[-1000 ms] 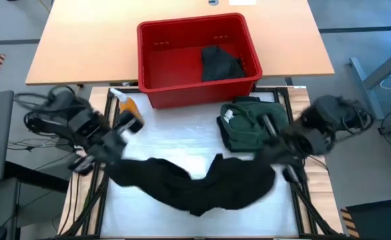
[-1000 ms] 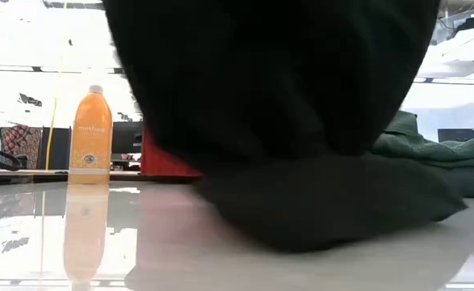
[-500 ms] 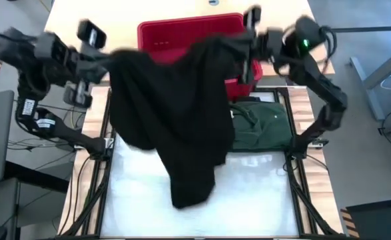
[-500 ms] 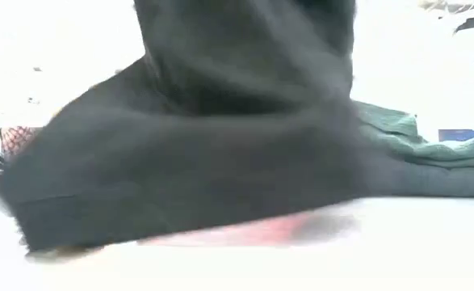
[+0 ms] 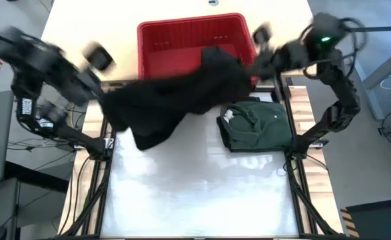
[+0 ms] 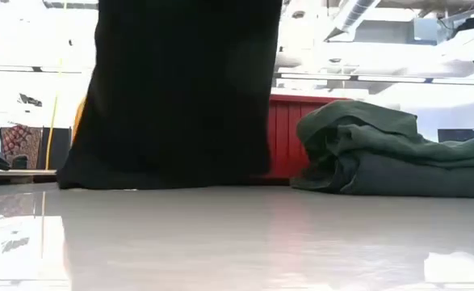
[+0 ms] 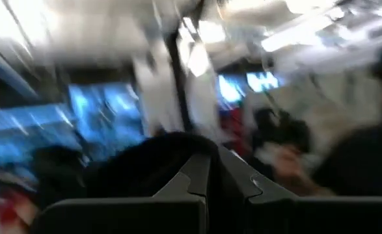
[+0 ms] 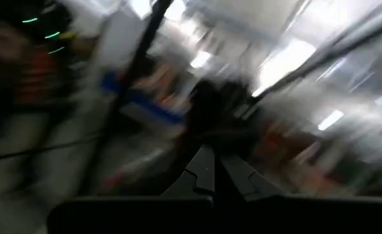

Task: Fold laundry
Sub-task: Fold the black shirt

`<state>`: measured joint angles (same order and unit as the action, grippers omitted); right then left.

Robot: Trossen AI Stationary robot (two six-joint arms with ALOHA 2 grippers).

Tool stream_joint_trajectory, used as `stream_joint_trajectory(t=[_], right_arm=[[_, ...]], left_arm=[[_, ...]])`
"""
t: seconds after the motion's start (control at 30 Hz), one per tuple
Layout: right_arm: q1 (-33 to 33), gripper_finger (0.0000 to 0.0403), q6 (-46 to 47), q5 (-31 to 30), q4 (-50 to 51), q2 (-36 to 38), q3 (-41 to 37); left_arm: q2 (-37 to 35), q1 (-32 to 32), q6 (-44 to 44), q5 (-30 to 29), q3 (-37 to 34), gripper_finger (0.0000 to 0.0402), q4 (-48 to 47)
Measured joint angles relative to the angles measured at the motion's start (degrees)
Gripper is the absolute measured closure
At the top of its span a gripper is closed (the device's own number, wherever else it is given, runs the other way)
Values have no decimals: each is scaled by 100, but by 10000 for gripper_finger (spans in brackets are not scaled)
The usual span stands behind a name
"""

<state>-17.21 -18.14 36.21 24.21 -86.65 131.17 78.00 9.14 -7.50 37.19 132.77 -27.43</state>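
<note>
Both grippers, left [image 5: 105,90] and right [image 5: 252,63], are clamped on the black shirt [image 5: 175,93], stretched midair. Its hem hangs by the red bin [image 5: 175,40]. Folded green shirt [image 5: 255,123] sits beside it.

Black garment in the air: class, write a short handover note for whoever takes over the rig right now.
Left claw: shut on the black garment.
Right claw: shut on the same garment, which hangs stretched between them, over the red bin front and table.
Done: one green shirt lies folded on the table's right.
Left: lay out and fold the black garment; another dark item waits in the bin.
</note>
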Motion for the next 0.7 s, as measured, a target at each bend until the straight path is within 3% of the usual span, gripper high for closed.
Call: stream_joint_trajectory(t=[0.13,0.27,0.33,0.47,0.6,0.7], right_arm=[[547,384,-258,263,3106,42,-9],[1407,384,-102,110,5174,-101,-552],[1920,384,378,-185,5115,-93,-1229],[2728,384,1141,-113,4249,55,-2781],[3088,384,1918,-158,3112,203,-4197],[3157,384,2394,-157,2383,318,-5011]], left_arm=[[121,-728,384,-438,-24,401,-2343],[262,-1674,153,-1663,-725,401,-4391],[238,-2203,-380,-2142,-1566,401,-4547],[192,-3094,-1408,-2218,-3561,401,-3533],[9,-3724,-2672,-1976,-5197,401,-2563],[-110,-4026,-3580,-2154,-6202,401,-1815]])
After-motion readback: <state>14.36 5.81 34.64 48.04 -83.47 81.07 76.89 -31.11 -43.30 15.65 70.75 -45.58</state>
